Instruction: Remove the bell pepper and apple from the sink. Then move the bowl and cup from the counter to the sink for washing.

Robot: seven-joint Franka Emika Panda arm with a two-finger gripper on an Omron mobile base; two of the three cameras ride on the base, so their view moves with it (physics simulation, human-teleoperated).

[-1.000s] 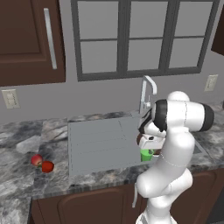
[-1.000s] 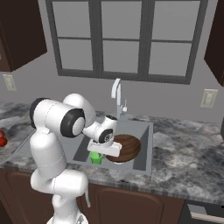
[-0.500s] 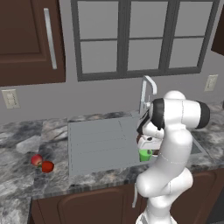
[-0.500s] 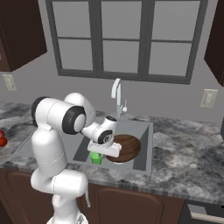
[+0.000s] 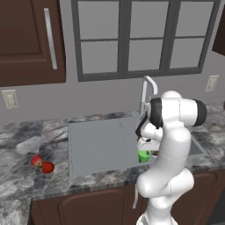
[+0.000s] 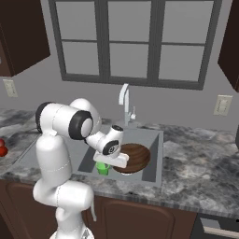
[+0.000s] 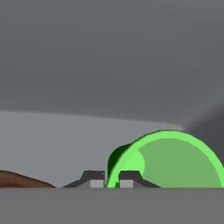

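Since a second ago almost nothing shifts: the gripper (image 7: 112, 180) stays pinched on the green cup's (image 7: 175, 157) rim, low in the sink (image 5: 101, 145), left of the wooden bowl (image 6: 135, 156). Released tilted, it could topple.

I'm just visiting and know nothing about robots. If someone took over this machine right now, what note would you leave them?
Gripper: shut on the green cup's rim, holding it low over the sink.
Bowl: already in the sink basin, beside the cup.
Bell pepper and apple: out on the counter, left of the sink.
Done: both fruits removed, bowl moved.
Left: set the cup down in the basin, let go, pull the arm back.
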